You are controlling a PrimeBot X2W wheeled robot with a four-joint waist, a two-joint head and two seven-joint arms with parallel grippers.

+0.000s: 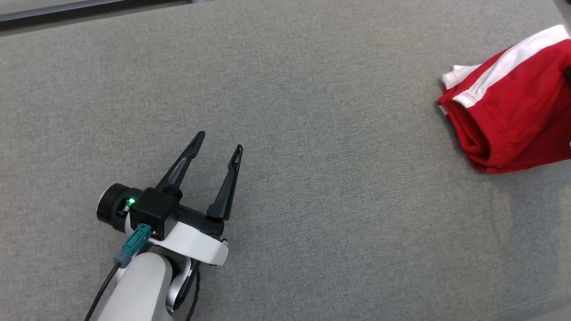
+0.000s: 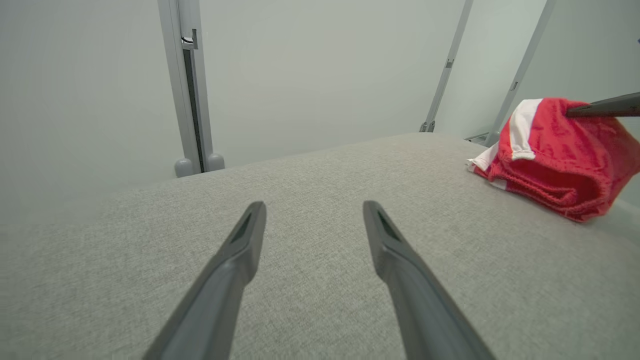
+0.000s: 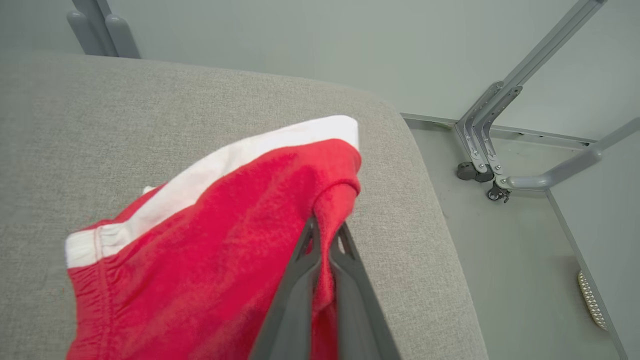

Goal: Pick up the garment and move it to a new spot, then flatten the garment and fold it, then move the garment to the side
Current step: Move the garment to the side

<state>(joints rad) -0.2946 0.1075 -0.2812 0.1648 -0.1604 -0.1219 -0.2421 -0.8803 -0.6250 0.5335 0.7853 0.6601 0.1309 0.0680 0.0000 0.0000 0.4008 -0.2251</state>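
Red garment point(image 3: 200, 225) with a white band is lying bunched on the grey cloth surface point(image 1: 312, 133). The right gripper point(image 3: 327, 227) fingers are pinching a fold of it at their tips. The left gripper point(image 1: 220, 140) fingers are standing spread, with the garment well off to their right.

left hand point(image 1: 220, 140) with fingers point(image 1: 183, 162) spread wide, pale forearm point(image 1: 138, 285) behind it, right hand point(image 3: 327, 225) clamped shut (pinching the garment point(image 3: 200, 240))

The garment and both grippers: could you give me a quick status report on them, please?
Left gripper open, empty. Right gripper shut on a fold of the red garment. Garment bunched at the grey surface's right edge. No obstacle seen.
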